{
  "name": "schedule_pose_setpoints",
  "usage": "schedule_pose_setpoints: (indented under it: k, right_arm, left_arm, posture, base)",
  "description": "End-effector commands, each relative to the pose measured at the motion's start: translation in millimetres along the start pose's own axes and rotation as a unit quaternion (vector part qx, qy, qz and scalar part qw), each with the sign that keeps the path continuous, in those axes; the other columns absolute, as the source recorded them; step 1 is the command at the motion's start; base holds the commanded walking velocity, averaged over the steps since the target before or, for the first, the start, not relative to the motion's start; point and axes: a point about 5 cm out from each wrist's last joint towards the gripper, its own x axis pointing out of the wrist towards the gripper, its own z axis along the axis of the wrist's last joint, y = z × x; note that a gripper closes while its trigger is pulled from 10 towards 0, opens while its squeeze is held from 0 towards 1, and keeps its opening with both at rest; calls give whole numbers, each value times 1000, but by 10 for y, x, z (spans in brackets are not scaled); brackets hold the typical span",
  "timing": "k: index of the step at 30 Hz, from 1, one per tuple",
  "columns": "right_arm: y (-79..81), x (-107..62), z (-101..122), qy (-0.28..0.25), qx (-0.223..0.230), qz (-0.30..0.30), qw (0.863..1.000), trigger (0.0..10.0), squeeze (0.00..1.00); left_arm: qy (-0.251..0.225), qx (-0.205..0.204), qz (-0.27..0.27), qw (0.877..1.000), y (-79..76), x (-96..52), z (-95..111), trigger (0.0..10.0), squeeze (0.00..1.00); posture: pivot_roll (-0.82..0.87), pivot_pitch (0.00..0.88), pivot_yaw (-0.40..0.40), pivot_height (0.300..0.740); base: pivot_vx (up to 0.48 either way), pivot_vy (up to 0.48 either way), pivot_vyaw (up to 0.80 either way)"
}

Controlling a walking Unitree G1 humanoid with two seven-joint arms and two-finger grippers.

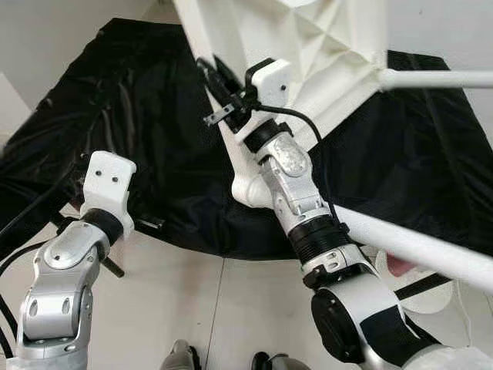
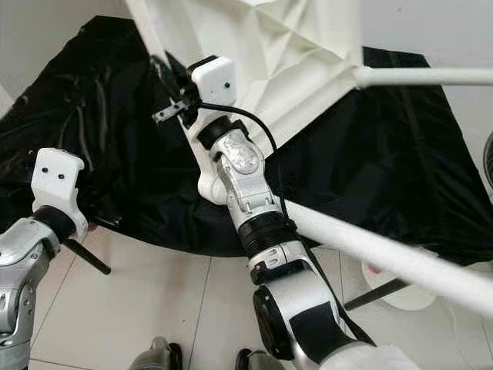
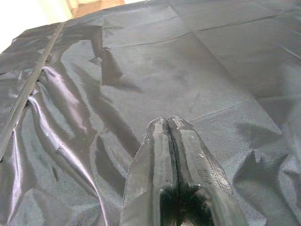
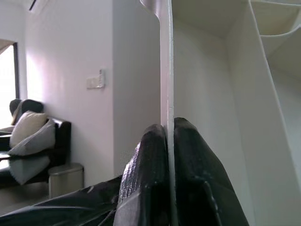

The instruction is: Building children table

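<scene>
The white children's table lies tipped up on a black sheet (image 1: 139,116), with its ribbed underside (image 1: 323,46) facing me. One white leg (image 1: 431,250) runs toward the lower right and another leg (image 1: 439,79) sticks out to the right. My right gripper (image 4: 169,126) is shut on the thin rim (image 4: 165,70) of the tabletop, which passes between its fingers; in the head views the right gripper (image 1: 214,77) sits at the top's left edge. My left gripper (image 3: 168,121) is shut on nothing and hovers just over the sheet, left of the table.
Pale floor tiles (image 1: 192,308) lie in front of the sheet, with my feet (image 1: 181,358) at the bottom. A white round part (image 1: 416,297) rests on the floor at the right. Behind the table stand a dark sofa with cushions (image 4: 28,141) and a small bin (image 4: 66,176).
</scene>
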Motion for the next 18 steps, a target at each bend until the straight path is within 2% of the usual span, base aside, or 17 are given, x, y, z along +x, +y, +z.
schedule_pose_setpoints:
  k: [1,8,10,13,15,17,18]
  right_arm:
    - [-30,168,328,-83,-29,-4,996,10000,0]
    - [-33,142,241,-68,-32,-6,997,10000,0]
    - [92,91,103,-24,-30,68,997,10000,0]
    - [92,91,103,-24,-30,68,997,10000,0]
    - [213,14,-11,16,-39,161,986,10000,0]
    - [213,14,-11,16,-39,161,986,10000,0]
    - [244,-43,-41,35,-37,213,976,10000,0]
  left_arm:
    - [10,2,52,999,53,-19,-46,10000,0]
    - [11,3,54,999,65,-21,-51,10000,0]
    - [12,2,52,999,51,-19,-55,10000,0]
    - [12,2,52,999,51,-19,-55,10000,0]
    - [11,2,51,999,43,-16,-57,10000,0]
    - [11,2,51,999,43,-16,-57,10000,0]
    - [12,2,51,999,46,-18,-59,10000,0]
  posture:
    - [44,118,16,740]
    - [46,114,16,740]
    - [41,117,16,740]
    - [41,117,16,740]
    - [40,118,16,740]
    - [40,118,16,740]
    - [38,121,16,740]
  base:
    - [0,0,0]
    - [0,0,0]
    - [0,0,0]
    - [0,0,0]
    - [0,0,0]
    - [0,0,0]
    - [0,0,0]
